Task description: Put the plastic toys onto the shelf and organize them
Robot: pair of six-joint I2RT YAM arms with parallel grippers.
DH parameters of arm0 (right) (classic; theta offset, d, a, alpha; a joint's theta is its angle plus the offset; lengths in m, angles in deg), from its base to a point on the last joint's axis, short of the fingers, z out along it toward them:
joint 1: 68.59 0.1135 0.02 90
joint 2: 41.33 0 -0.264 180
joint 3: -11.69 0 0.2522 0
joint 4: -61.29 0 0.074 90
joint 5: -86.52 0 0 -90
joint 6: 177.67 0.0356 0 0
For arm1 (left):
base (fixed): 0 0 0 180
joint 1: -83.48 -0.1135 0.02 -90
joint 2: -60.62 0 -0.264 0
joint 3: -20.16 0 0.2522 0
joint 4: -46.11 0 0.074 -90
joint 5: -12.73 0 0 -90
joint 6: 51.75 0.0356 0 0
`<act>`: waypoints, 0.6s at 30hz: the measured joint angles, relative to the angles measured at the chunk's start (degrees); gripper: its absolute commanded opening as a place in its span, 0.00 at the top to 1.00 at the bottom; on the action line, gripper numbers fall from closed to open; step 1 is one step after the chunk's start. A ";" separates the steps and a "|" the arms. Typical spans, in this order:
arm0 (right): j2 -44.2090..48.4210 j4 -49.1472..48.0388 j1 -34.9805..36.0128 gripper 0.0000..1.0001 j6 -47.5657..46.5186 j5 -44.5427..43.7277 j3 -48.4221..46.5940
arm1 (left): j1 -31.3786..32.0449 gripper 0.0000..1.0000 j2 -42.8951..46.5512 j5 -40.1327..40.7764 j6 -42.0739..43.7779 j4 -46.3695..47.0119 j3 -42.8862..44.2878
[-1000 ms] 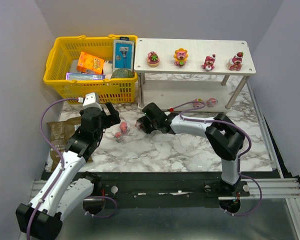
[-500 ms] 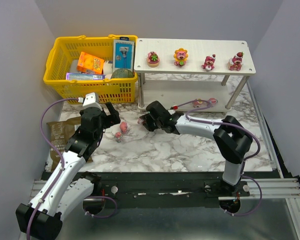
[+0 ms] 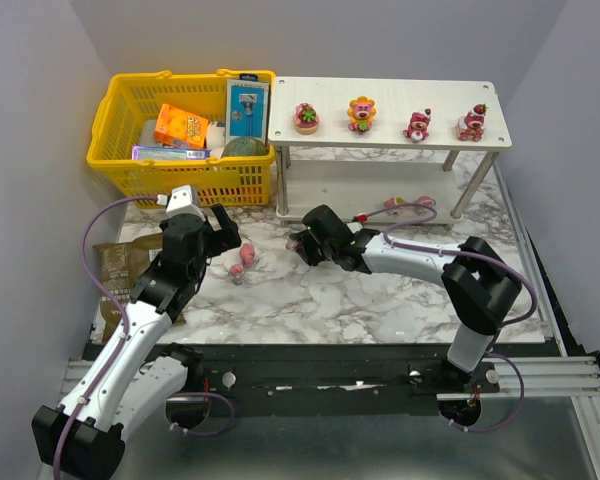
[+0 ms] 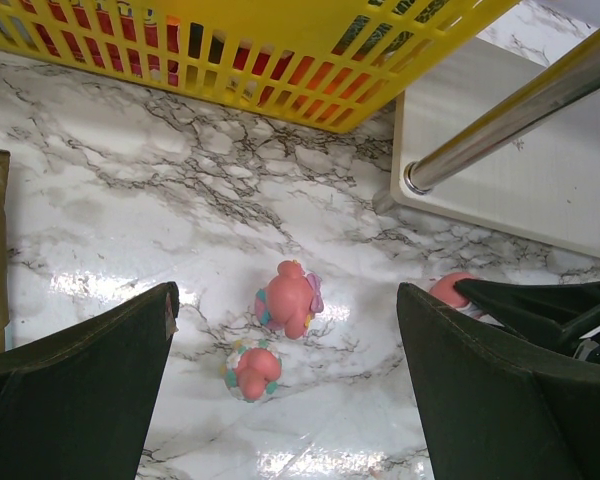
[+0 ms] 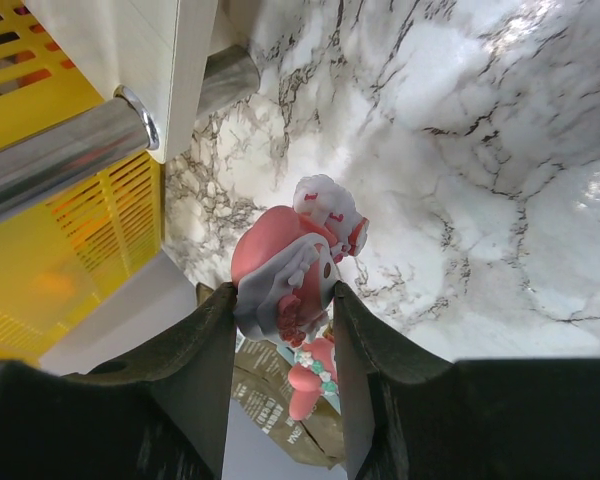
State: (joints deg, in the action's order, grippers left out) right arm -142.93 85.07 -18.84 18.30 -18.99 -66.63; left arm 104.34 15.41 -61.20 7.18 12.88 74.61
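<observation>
My top camera hangs above and behind my bases, looking down across the whole table [image 3: 310, 300] to the far basket [image 3: 120, 100] and shelf [image 3: 390, 92]. My left wrist camera looks down from close over the marble, facing far toward a shelf leg [image 4: 520, 105]. My right wrist camera sits lower, facing left, so near that the toy [image 5: 290, 270] I hold fills its middle. All three share that leg and the basket.
</observation>
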 measured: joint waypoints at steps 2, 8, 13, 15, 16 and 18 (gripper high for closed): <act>0.70 0.07 -0.17 0.99 0.00 -0.17 0.68 | 0.00 0.01 -0.04 0.00 0.00 0.00 0.00; 1.75 0.15 -0.68 0.99 0.00 -0.39 1.11 | 0.00 0.01 -0.20 0.00 0.00 0.02 0.00; 1.92 0.20 -1.36 0.99 -0.02 -0.55 1.11 | 0.00 0.01 -0.24 0.00 0.00 0.00 0.00; 1.99 0.24 -1.68 0.99 -0.22 -0.57 1.11 | 0.00 0.01 -0.24 -0.02 0.00 0.00 0.00; 2.10 0.31 -1.90 0.99 -0.42 -0.61 1.11 | 0.00 0.01 -0.24 0.00 0.00 0.00 0.00; 2.58 0.46 -2.40 0.99 -0.61 -0.90 1.18 | 0.00 0.01 -0.24 0.00 0.00 0.00 0.00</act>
State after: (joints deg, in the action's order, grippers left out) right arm -140.35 85.53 -21.24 17.69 -19.88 -65.45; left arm 104.34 15.17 -61.20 7.18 12.88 74.61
